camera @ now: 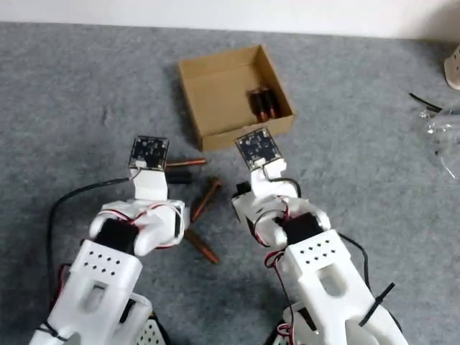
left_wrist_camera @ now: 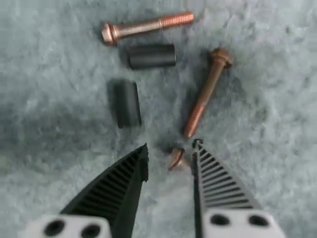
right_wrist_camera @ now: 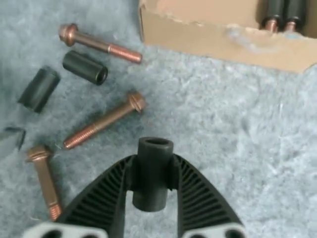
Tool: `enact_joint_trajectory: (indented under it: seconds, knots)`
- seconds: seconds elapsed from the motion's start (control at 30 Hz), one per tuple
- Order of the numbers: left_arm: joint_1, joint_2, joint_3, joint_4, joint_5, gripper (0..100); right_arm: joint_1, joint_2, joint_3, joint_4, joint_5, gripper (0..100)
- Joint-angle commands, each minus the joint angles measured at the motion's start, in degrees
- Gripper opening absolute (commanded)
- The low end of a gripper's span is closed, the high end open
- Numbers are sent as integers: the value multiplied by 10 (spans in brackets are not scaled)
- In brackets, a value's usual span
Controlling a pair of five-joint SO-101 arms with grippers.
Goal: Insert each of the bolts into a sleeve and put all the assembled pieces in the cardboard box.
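Observation:
My right gripper [right_wrist_camera: 152, 166] is shut on a black sleeve [right_wrist_camera: 153, 148], held upright above the carpet near the cardboard box [right_wrist_camera: 223, 42]. Two assembled pieces [right_wrist_camera: 280, 15] lie inside the box [camera: 215, 79]. My left gripper [left_wrist_camera: 170, 148] is open just above the carpet, with the head of a copper bolt [left_wrist_camera: 176, 157] showing between its fingertips. Beyond it lie two more bolts [left_wrist_camera: 147, 27] [left_wrist_camera: 208, 91] and two black sleeves [left_wrist_camera: 152, 56] [left_wrist_camera: 127, 103]. From above, the bolts [camera: 206, 198] [camera: 201, 246] lie between the left arm [camera: 136, 230] and the right arm [camera: 287, 223].
Grey carpet covers the table. Clear plastic and black wires [camera: 438, 118] lie at the far right edge. Open carpet stretches to the left of the box and to the right of the right arm.

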Motion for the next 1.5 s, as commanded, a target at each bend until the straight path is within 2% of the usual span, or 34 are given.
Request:
enact_joint_trajectory:
  seconds: [0.0,0.13,0.3,0.47,0.53,0.73,1.03,1.47]
  knots:
    - [10,-4,7,2,28,105,19,-20,-3,-23,11,4]
    - [18,-1,12,3,105,91,28,-20,-3,-23,12,4]
    - [96,-1,28,20,113,69,29,-20,-3,-24,12,4]
    - [183,-2,24,40,228,71,30,-20,-3,-24,12,4]
    - [199,-2,25,33,239,82,30,-20,-3,-24,12,4]
    - [197,-1,28,33,241,175,30,-20,-3,-24,12,4]
    - [145,-1,32,35,241,126,30,-20,-3,-24,12,4]
    - [147,0,60,31,241,126,30,-20,-3,-24,12,4]
